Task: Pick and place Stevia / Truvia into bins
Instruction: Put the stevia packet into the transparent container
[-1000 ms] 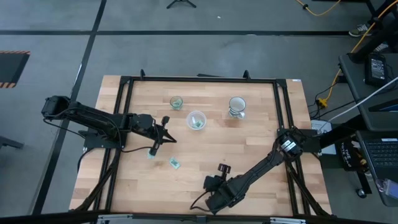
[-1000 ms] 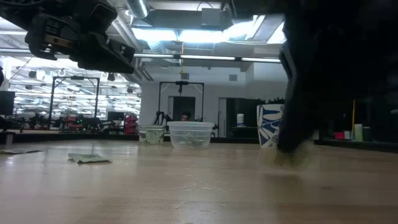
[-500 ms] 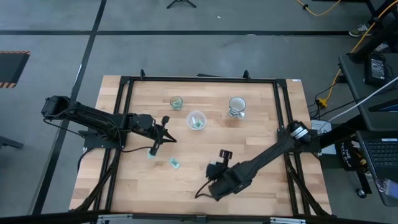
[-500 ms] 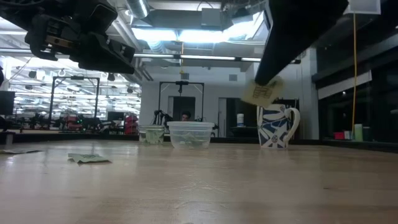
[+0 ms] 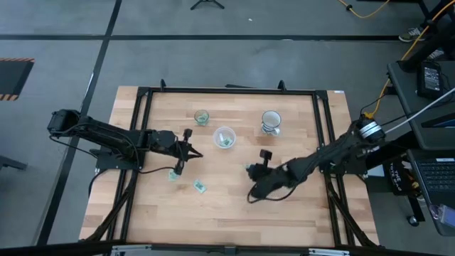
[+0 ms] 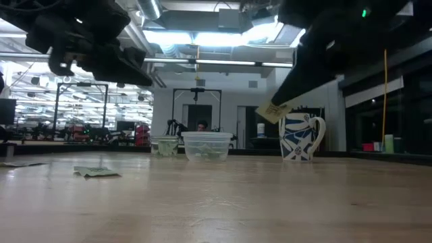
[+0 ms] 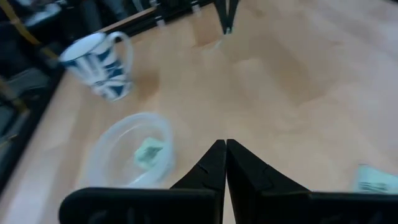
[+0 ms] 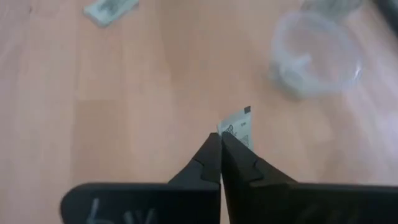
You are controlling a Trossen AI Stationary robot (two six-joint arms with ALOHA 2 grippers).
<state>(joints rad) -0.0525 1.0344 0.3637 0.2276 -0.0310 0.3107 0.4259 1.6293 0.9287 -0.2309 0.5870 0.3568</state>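
Several pale green and white sachets are in view. One sachet (image 8: 237, 127) is in my right gripper (image 8: 221, 142), which is shut on it above the table's middle (image 5: 250, 171), to the near right of the cups. Two more sachets (image 5: 173, 176) (image 5: 200, 186) lie flat on the wood. The little clear cup (image 5: 202, 117) and the wider whitish cup (image 5: 225, 137) stand toward the far edge, and the wider one holds a sachet (image 7: 149, 151). My left gripper (image 7: 225, 148) is shut on nothing and hovers left of the wider cup (image 5: 186, 149). My right gripper pinches the sachet between its two fingertips by one edge (image 8: 227, 133). The rest of the sachet sticks out past the tips. The sachet (image 6: 272, 110) is lifted clear of the table and sits tilted in the hold.
A blue-and-white mug (image 5: 271, 122) stands right of the wider cup, near the far edge. A black frame (image 5: 227, 91) runs around the tabletop. Bare wood lies between my right gripper and the cups.
My right gripper has swung from near the table's near edge up and toward the far edge, closer to the cups. It has carried the sachet off the wood, so the sachet now hangs clear in the air.
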